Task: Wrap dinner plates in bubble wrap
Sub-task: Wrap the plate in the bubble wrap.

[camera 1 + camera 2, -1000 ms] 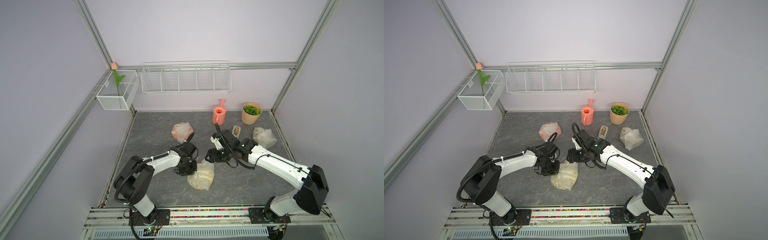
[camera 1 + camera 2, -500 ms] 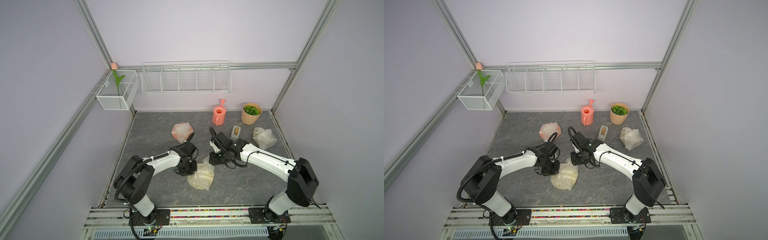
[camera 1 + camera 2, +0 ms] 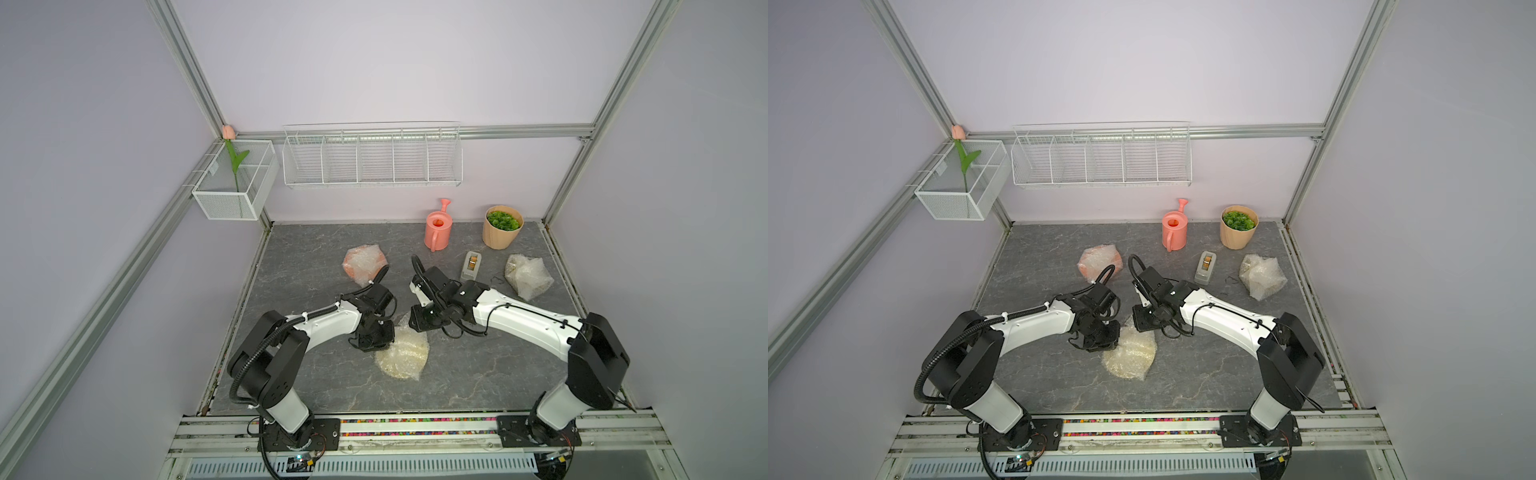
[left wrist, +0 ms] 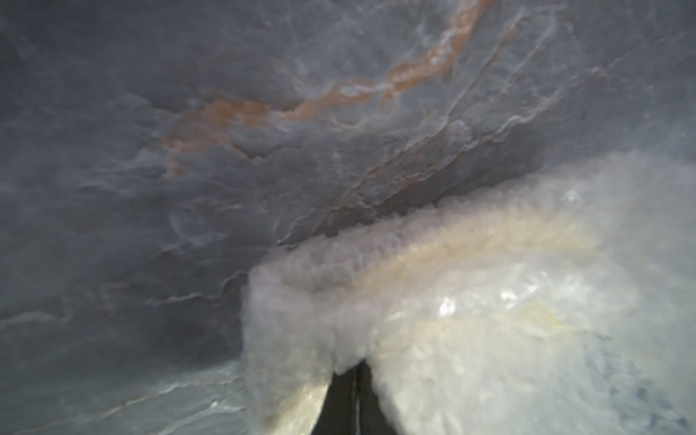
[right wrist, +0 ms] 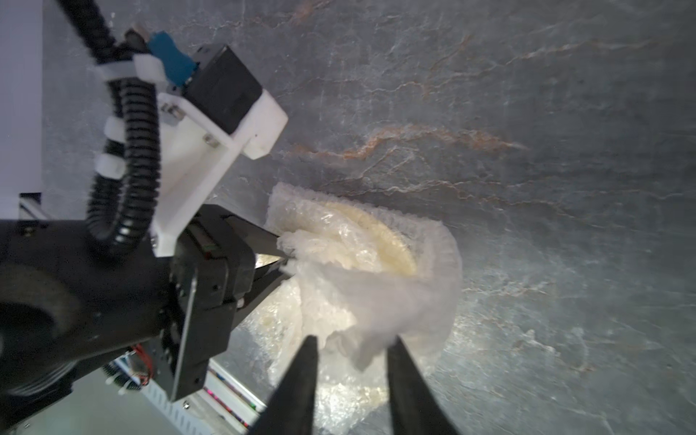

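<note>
- Nearest, centre front of the table (image 3: 478,374): the cream plate (image 5: 380,241) lies flat inside its wrap (image 3: 405,357) — only a yellowish rim shows through the film.
- The wrap is bunched loosely over the plate on the far side, where both grippers meet. No tape shows on it.
- Left gripper (image 5: 284,260): jaws closed to a pinch on a gathered tuft of wrap at the plate's edge. The left wrist view shows the tips together under the film.
- Right gripper (image 5: 354,339): jaws about half apart, straddling a loose flap. The flap hangs in the gap, with no pinch visible.
- Judgement: the fold over this last plate is in hand but not yet secured.
- Risk: if the right jaws close off the flap, they catch one thin layer. It slips out and the fold springs open.
- Risk: both grippers pulling opposite ways could tear the film or drag the plate along the table. Lifting by the film alone could let the plate slide out of a loose fold.
- Risk: the wrists sit close together, so a careless swing could knock one against the other.
- Farther back: an orange parcel (image 3: 365,262) beyond the left arm and a pale parcel (image 3: 528,276) at far right — both look wrapped.
- Tape dispenser (image 3: 471,266) between the parcels, well apart from the plate.
- Watering can (image 3: 437,230) and plant pot (image 3: 501,226) by the back wall.
</note>
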Robot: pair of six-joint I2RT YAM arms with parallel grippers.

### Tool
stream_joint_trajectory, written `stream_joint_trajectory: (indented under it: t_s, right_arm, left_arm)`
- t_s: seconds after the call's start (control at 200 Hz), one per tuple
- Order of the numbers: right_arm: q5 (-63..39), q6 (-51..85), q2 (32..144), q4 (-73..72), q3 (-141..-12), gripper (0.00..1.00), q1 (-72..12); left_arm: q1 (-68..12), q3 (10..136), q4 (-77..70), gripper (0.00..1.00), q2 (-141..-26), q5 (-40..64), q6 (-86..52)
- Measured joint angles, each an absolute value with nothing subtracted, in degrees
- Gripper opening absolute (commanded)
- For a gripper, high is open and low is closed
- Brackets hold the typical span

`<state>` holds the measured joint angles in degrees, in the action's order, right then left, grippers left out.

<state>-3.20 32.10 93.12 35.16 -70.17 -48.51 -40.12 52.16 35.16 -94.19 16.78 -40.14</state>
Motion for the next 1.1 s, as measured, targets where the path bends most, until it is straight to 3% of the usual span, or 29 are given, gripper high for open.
stream_joint_trajectory:
  t_s: [0.185, 0.26, 0.45, 0.54, 0.8, 1.1]
  right_arm:
    - [1.1, 31.3, 92.8, 37.5, -72.6, 0.58, -48.1]
    - [2.0, 31.1, 93.3, 37.6, -73.5, 0.54, -47.9]
    - [2.5, 30.3, 95.8, 37.8, -74.1, 0.17, -47.3]
    - [1.6, 30.4, 95.8, 37.8, -74.1, 0.07, -47.3]
    - [-5.7, 34.8, 94.3, 32.6, -70.8, 0.07, -50.8]
    - [-14.0, 43.3, 98.0, 16.2, -59.6, 0.07, -55.4]
  left_arm:
    - [-40.1, 52.2, 35.0, 0.0, -94.3, 17.0, -40.2]
    - [-40.1, 52.2, 35.0, 0.0, -94.3, 17.0, -40.2]
    - [-40.1, 52.2, 35.0, 0.0, -94.3, 17.0, -40.2]
    - [-40.1, 52.2, 34.9, 0.0, -94.3, 17.1, -40.3]
    - [-40.0, 51.2, 32.8, 0.0, -94.2, 18.3, -42.0]
    - [-39.2, 46.9, 26.5, 0.0, -91.9, 20.5, -46.0]
